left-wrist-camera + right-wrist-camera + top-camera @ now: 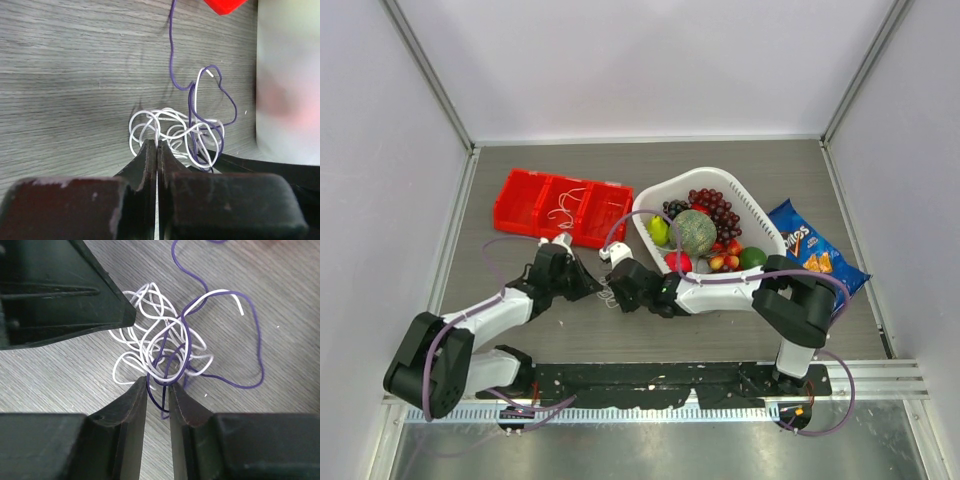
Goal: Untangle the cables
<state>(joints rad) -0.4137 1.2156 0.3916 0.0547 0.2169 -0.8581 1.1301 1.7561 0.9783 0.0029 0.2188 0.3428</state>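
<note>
A small tangle of thin white cable [150,116] and purple cable [226,95] lies on the wood table between my two grippers [608,297]. My left gripper [157,146] is shut, its tips pinching a white strand at the tangle's near edge; in the top view it sits just left of the tangle [590,286]. My right gripper [157,383] is open by a narrow gap, with a loop of the purple cable [258,347] hanging between the fingertips; white loops [131,356] lie just beyond. It shows in the top view [620,288] right of the tangle. No red cable shows.
A red divided bin [520,200] with thin white cords [565,212] in it stands behind the left gripper. A white basket [752,205] of fruit is behind the right arm, and a blue chip bag [815,255] lies to its right.
</note>
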